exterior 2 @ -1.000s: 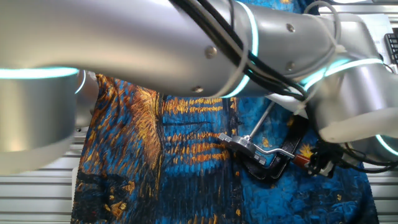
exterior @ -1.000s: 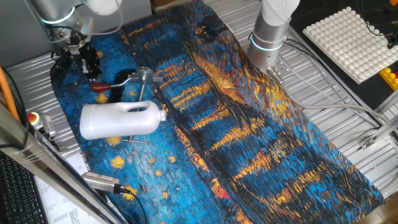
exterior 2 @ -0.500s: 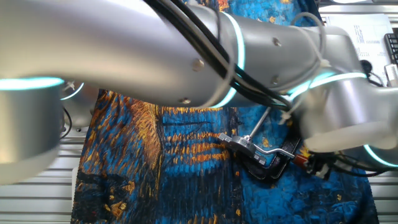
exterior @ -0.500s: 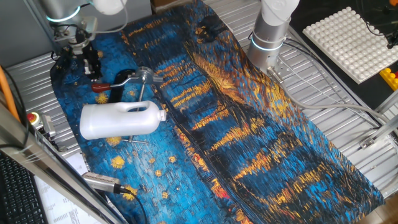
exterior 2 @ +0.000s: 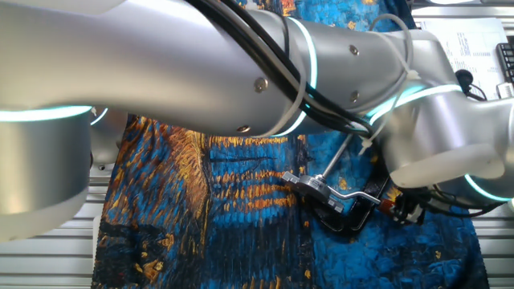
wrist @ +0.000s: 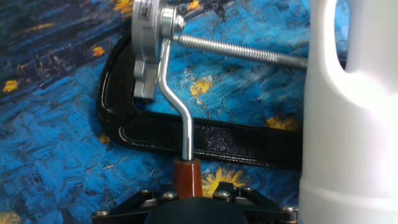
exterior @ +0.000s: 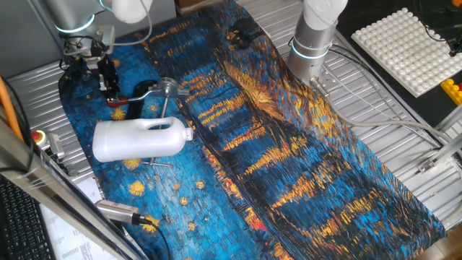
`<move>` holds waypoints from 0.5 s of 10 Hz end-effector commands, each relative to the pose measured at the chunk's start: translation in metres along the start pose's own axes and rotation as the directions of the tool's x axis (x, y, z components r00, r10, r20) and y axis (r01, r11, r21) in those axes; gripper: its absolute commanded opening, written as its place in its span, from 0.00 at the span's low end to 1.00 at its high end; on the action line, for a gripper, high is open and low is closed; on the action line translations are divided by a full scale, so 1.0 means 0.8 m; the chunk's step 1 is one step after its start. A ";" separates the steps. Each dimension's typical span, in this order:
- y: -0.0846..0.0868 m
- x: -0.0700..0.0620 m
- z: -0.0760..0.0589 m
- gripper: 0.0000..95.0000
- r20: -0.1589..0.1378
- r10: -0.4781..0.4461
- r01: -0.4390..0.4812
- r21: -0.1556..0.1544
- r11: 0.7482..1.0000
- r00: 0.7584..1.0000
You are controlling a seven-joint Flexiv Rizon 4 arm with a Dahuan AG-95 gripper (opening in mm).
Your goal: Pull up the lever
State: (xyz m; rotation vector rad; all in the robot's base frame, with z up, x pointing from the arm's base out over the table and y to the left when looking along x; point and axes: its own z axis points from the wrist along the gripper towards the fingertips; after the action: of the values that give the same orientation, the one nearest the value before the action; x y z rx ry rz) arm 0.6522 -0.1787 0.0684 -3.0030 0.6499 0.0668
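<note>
The gripper (exterior: 110, 87) is positioned at the red-brown tip of the lever (wrist: 177, 106), and the tip enters between the fingers (wrist: 155, 200); whether they pinch it cannot be determined. The lever lies low over the black clamp base (wrist: 211, 138) on the blue patterned cloth (exterior: 289, 159), just beside the white plastic jug (exterior: 141, 139).

A robotics lab, by the look of it. The bench (exterior: 375, 87) is ribbed aluminium panels under a blue and orange painted-pattern cloth (exterior: 289, 159). A grey robot base with a glowing cyan ring (exterior: 312, 43) is bolted at the far edge, loose grey cables (exterior: 375, 119) beside it. A red emergency-stop button (exterior: 37, 136) and black keyboard (exterior: 18, 224) sit at the near left corner.
</note>
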 end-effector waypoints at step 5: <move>0.003 0.000 0.018 0.40 -0.006 -0.030 0.030 -0.007 1.000 1.000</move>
State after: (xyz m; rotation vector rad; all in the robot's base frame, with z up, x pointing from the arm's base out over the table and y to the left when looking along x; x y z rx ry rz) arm 0.6504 -0.1800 0.0527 -3.0186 0.6009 0.0552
